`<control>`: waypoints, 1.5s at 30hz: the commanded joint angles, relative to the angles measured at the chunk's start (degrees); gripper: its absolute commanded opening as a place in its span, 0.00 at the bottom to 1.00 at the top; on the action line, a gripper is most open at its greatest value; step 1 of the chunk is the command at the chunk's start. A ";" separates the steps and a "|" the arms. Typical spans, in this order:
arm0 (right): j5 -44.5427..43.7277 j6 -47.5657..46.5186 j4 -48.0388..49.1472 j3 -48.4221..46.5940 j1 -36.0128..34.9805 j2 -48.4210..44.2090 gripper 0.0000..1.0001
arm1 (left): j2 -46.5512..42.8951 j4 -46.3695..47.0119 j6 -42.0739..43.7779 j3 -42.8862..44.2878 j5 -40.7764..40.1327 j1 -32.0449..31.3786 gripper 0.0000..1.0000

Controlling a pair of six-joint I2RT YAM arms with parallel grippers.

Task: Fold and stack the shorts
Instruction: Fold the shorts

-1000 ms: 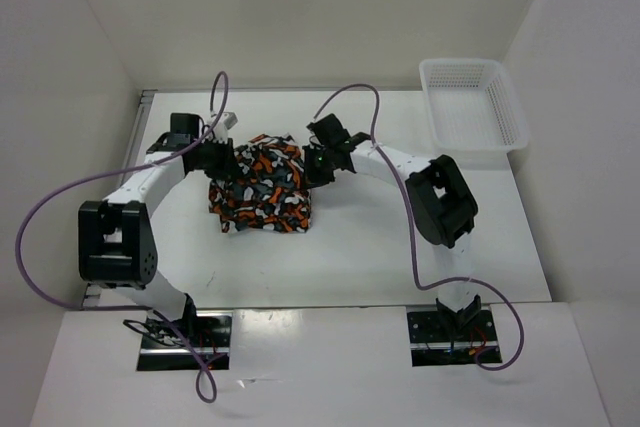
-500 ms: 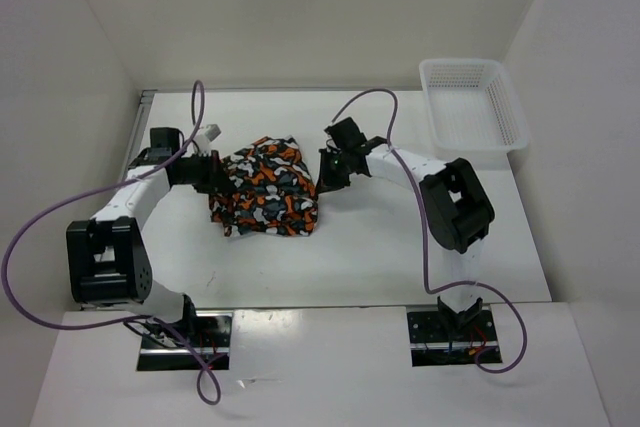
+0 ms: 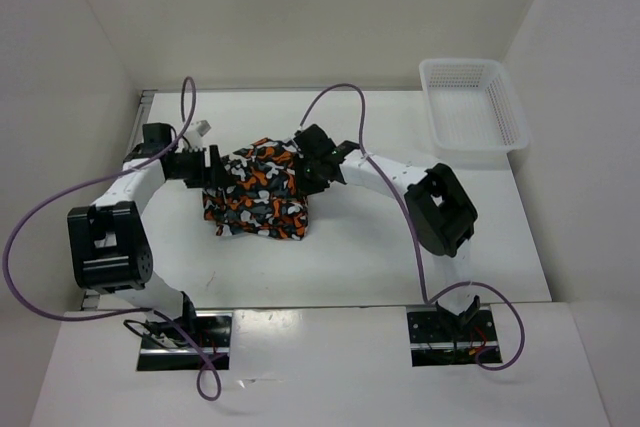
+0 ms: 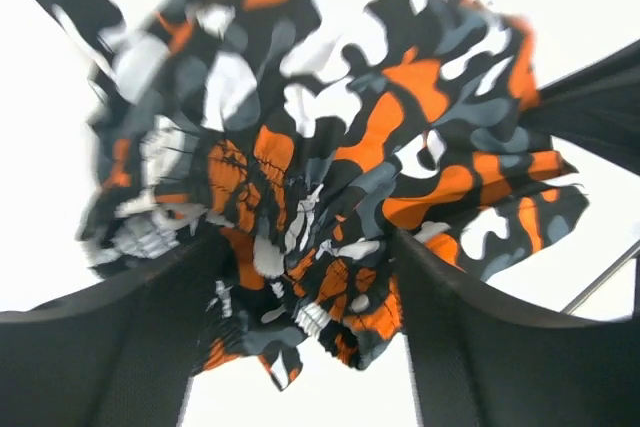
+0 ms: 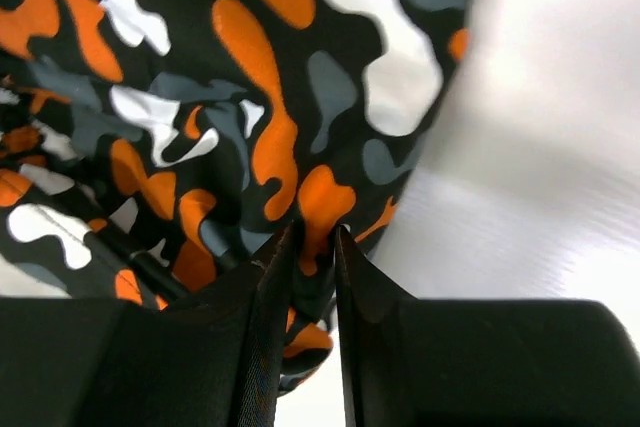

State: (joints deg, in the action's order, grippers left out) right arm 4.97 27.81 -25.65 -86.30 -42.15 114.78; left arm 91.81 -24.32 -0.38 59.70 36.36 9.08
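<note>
Shorts (image 3: 258, 189) bunched on the surface (image 3: 380, 257), centre-left. Your L fingers (image 4: 110, 347) gape wide apart around the fabric; R fingers (image 5: 262, 297) pinch a fold. Pull R w/o L gripping and the heap prob drags, fold skews.

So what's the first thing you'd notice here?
The shorts jump out first: a bright orange, white, grey and black camouflage heap in the middle of the white table. Black grippers flank it, the left gripper with jaws wide and the right gripper pinching its edge. A white mesh basket sits in the far right corner.
</note>
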 commanded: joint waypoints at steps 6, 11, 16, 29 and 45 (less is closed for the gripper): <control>-12.62 -2.41 -7.40 -5.29 -1.44 -2.45 0.28 | -1.19 0.41 0.38 1.56 6.18 0.94 0.42; -13.14 -1.27 -6.78 -2.56 -1.44 -6.15 0.29 | -2.42 -3.28 0.38 0.42 -0.66 0.94 0.68; -13.15 -0.75 -6.78 -0.54 -1.44 -7.38 0.29 | -2.95 -2.50 0.38 -3.09 2.13 0.94 0.81; -13.15 -0.13 -7.30 0.52 -1.44 -8.43 0.29 | -0.49 2.53 0.38 -5.31 5.65 0.23 0.12; -7.52 -0.22 -7.84 -5.72 -3.38 -9.66 0.29 | -7.88 -4.27 0.38 -0.98 5.47 1.90 0.55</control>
State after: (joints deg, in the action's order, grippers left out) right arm -3.60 27.59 -33.26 -89.56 -44.18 104.62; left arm 83.00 -28.45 -0.05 59.35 40.40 10.66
